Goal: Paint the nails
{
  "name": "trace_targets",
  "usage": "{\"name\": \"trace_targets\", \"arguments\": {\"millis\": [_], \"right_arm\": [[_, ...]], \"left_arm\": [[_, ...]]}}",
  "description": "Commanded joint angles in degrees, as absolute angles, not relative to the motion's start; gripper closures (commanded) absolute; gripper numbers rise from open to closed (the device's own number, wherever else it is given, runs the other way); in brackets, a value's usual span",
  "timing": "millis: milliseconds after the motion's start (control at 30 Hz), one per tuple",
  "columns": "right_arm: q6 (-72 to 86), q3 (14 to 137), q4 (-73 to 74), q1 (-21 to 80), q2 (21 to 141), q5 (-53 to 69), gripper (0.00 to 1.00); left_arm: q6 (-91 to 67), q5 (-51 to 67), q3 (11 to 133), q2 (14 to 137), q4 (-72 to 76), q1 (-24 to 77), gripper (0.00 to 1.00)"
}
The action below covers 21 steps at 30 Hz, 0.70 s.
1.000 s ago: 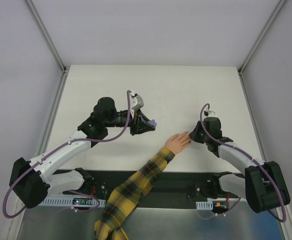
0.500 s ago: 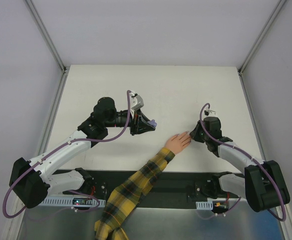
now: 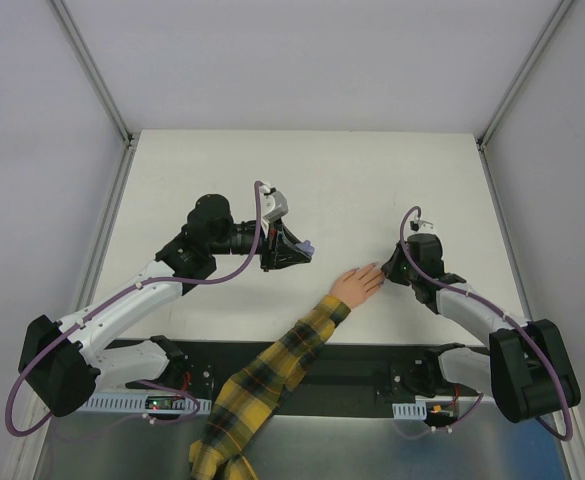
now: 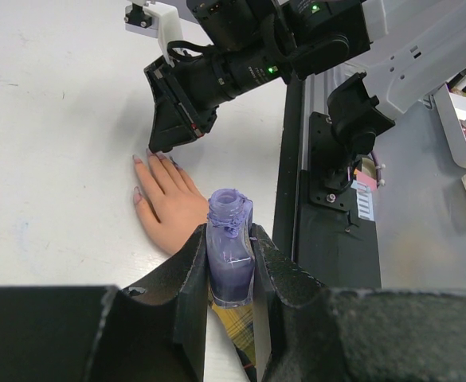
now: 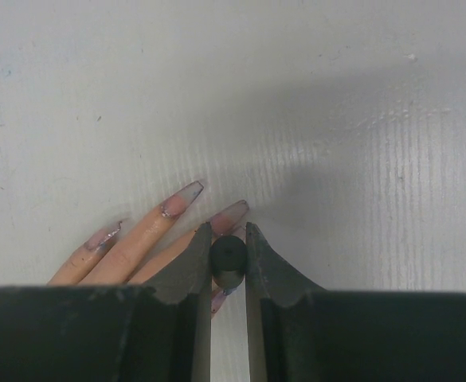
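Observation:
A small peach hand [image 3: 357, 283] lies flat on the white table, its arm in a yellow-and-black plaid sleeve [image 3: 272, 375]. My right gripper [image 5: 227, 226] is shut on a dark round cap [image 5: 228, 259] right over the fingertips. Long pale nails [image 5: 186, 193] with purple smears fan out to its left, and one nail [image 5: 221, 300] shows just under the cap. My left gripper [image 4: 229, 231] hovers left of the hand, shut on an uncapped purple bottle [image 4: 230, 255]. The left wrist view also shows the right gripper [image 4: 173, 119] touching down at the fingertips of the hand [image 4: 169, 203].
A black rail [image 4: 328, 199] with the arm bases runs along the table's near edge. Beyond it on the right stands a white tray [image 4: 465, 127] of small bottles. Metal frame posts [image 3: 92, 70] rise at the table's back corners.

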State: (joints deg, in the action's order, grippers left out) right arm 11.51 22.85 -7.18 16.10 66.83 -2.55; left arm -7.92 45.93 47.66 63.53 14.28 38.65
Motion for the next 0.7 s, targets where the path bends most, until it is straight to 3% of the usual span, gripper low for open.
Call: {"name": "trace_targets", "arguments": {"millis": [0, 667], "right_arm": [[10.90, 23.91, -9.93, 16.35, 66.62, -2.29, 0.99], [11.34, 22.33, -9.41, 16.79, 64.95, 2.20, 0.99]], "left_arm": [[-8.00, 47.29, 50.01, 63.02, 17.49, 38.85, 1.00], [-8.17, 47.55, 49.92, 63.02, 17.40, 38.85, 1.00]]}}
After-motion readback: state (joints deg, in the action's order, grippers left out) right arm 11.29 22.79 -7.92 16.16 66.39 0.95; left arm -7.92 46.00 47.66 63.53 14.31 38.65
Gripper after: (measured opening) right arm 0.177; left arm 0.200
